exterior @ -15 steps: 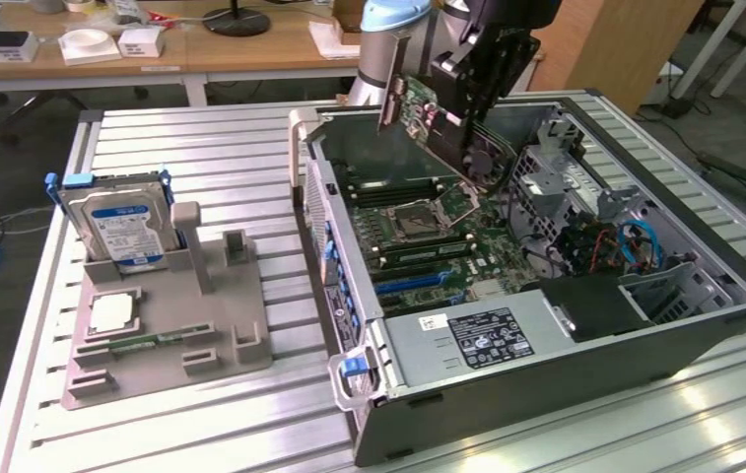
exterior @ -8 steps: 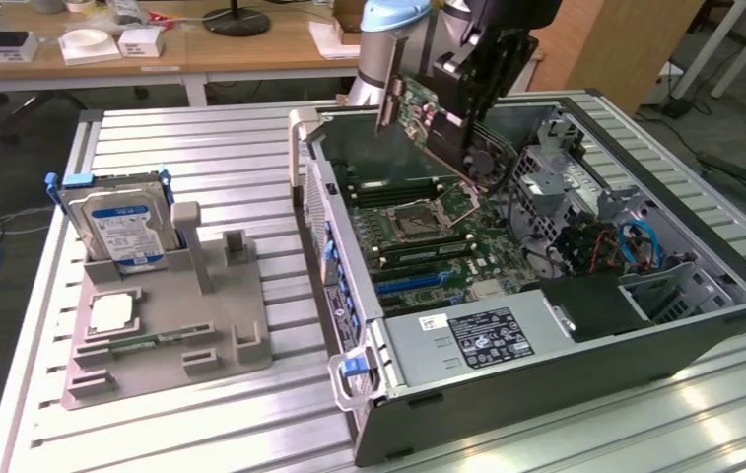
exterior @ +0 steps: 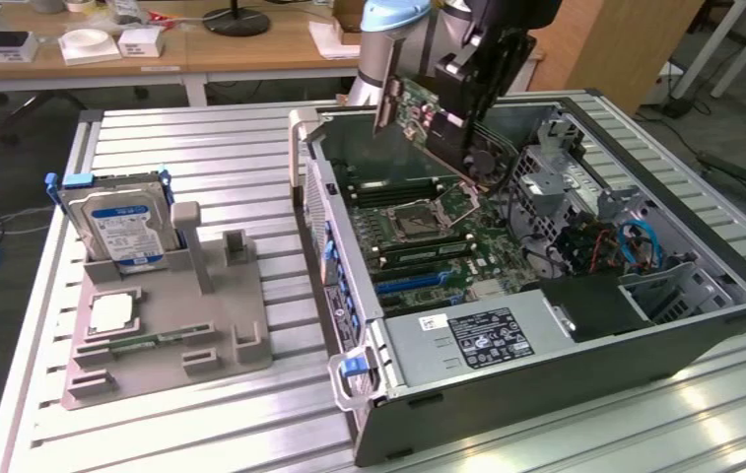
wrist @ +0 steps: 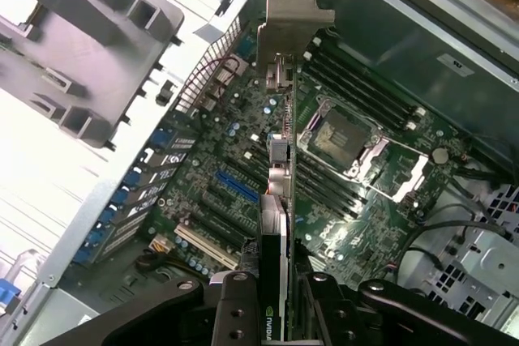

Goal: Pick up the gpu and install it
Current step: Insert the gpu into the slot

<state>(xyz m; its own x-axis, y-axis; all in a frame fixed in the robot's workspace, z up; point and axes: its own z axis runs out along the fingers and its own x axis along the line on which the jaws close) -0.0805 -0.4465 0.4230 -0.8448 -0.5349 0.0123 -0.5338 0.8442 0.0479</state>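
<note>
Slatted metal tabletop is shown under an open computer case, over which the claw is seen clamped on the gpu, held edge-down. Pickup is judged done, while seating remains: the card is held clear of the motherboard below the claw, with no slot entered. Well apart from the claw, a hard drive is seen standing in a grey holder.

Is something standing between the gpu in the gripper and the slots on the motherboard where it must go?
Nothing visible does. The gripper holds the gpu in open air above the motherboard; the blue slot and those beside it lie uncovered.
</note>
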